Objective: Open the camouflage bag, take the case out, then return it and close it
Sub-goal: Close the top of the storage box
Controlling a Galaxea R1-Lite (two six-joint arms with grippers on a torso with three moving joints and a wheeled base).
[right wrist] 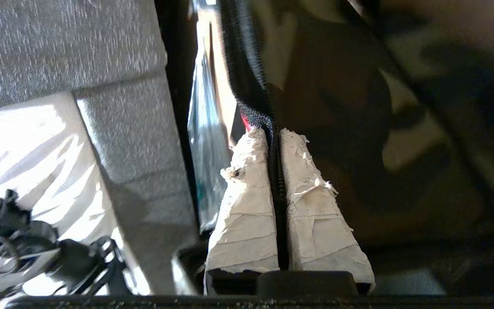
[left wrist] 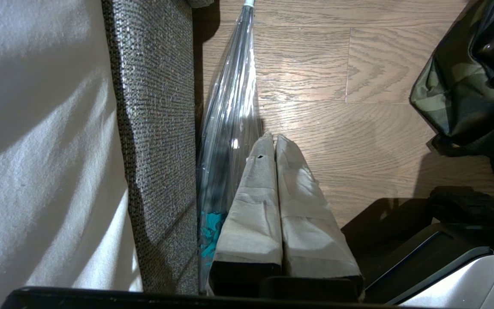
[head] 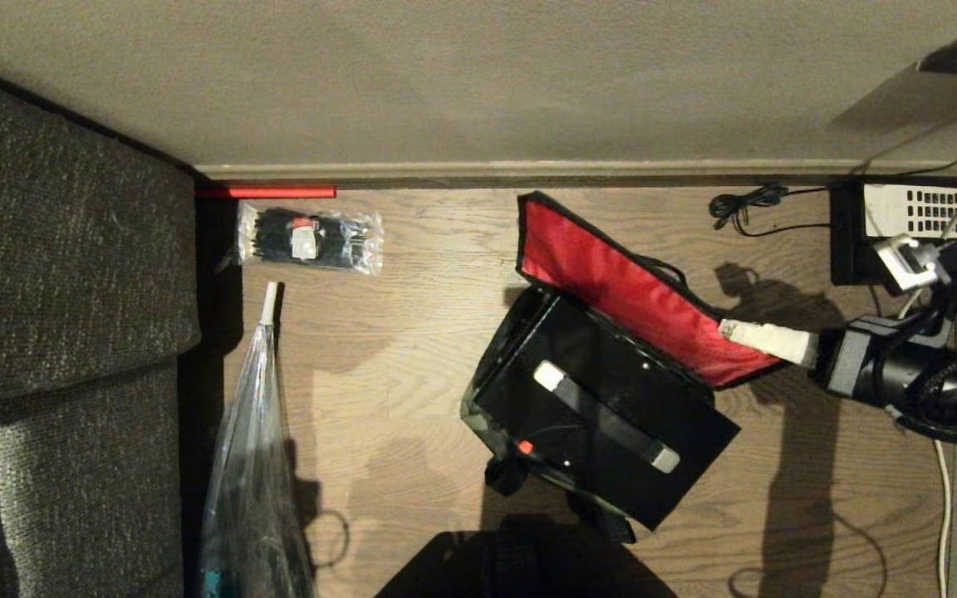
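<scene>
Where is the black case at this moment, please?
In the head view the case lies right of centre on the wooden floor, inside the open camouflage bag, just below its red-lined lid flap.

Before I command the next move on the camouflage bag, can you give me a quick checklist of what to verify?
1. Right end effector shut on the edge of the red-lined lid flap of the boxy camouflage bag: ok, zipper trim pinched between its taped fingers.
2. Lid open: ok, red lining faces up.
3. Flat black hard case in the bag: ok, its handle with whitish ends exposed.
4. Left end effector parked, shut, holding nothing: ok.
5. Clear plastic bag and packet of black zip ties apart from the bag: ok.
6. Whether the case is fully seated: cannot tell.
</scene>
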